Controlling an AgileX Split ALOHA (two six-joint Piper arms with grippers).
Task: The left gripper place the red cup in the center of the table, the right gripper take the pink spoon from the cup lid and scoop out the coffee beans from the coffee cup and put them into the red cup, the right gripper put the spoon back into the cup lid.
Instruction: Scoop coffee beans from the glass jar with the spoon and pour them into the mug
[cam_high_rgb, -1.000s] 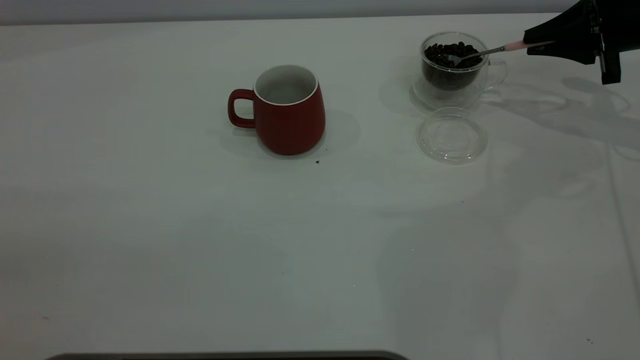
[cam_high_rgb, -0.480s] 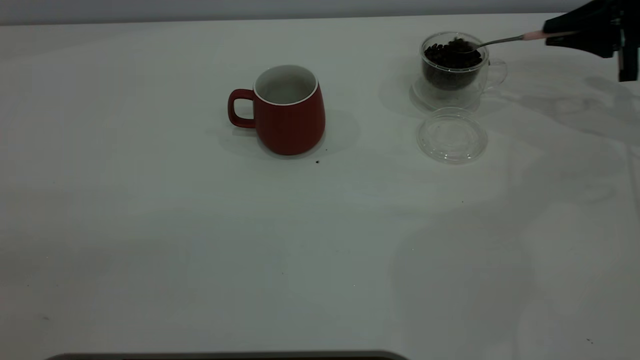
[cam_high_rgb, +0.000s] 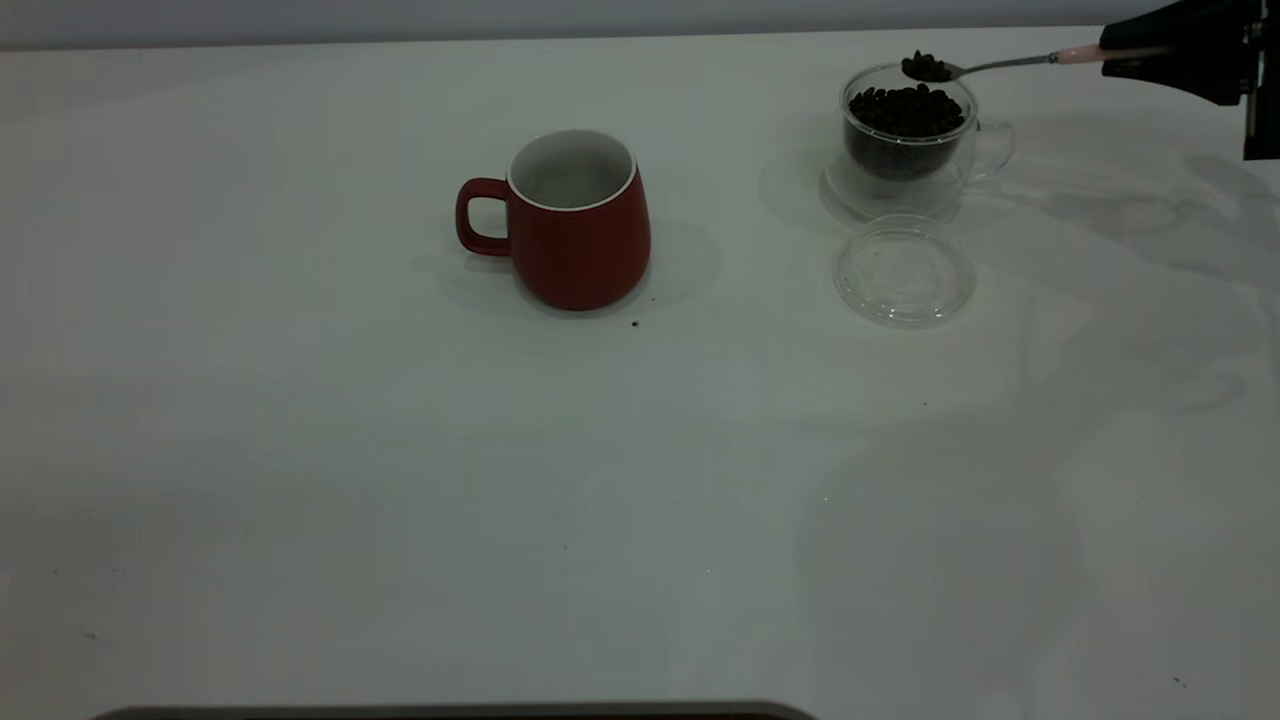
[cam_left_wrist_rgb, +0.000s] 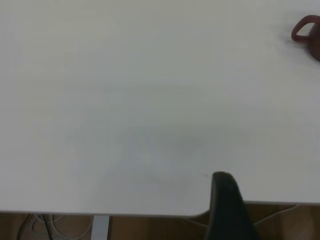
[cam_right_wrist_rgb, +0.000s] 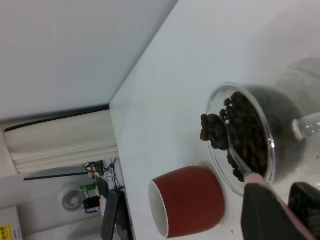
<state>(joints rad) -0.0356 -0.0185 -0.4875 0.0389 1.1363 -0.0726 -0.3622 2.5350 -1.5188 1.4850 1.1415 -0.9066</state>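
The right gripper is clamping the pale handle of the pink spoon at the far right of the table, holding it nearly level just above the rim of the coffee cup. A small heap of coffee beans is sitting in the bowl of the spoon, with many more beans filling the glass cup below. The red cup is standing upright near the middle of the table, handle pointing away from the coffee cup, its white inside looking empty. The cup lid is lying flat and bare just in front of the coffee cup, apart from it. One dark speck is lying on the table beside the base of the red cup.

The left gripper is parked off at the table's edge, well apart from the red cup; its fingers are open.

The load looks light but loose: smooth, round beans piled on a shallow, shiny bowl are likely to roll off with any tilt or jolt. The thin metal neck is stiff, so the grip far back on the handle should carry it, provided the spoon is staying level on the way to the red cup. The glass cup and lid look fragile and easy to nudge.
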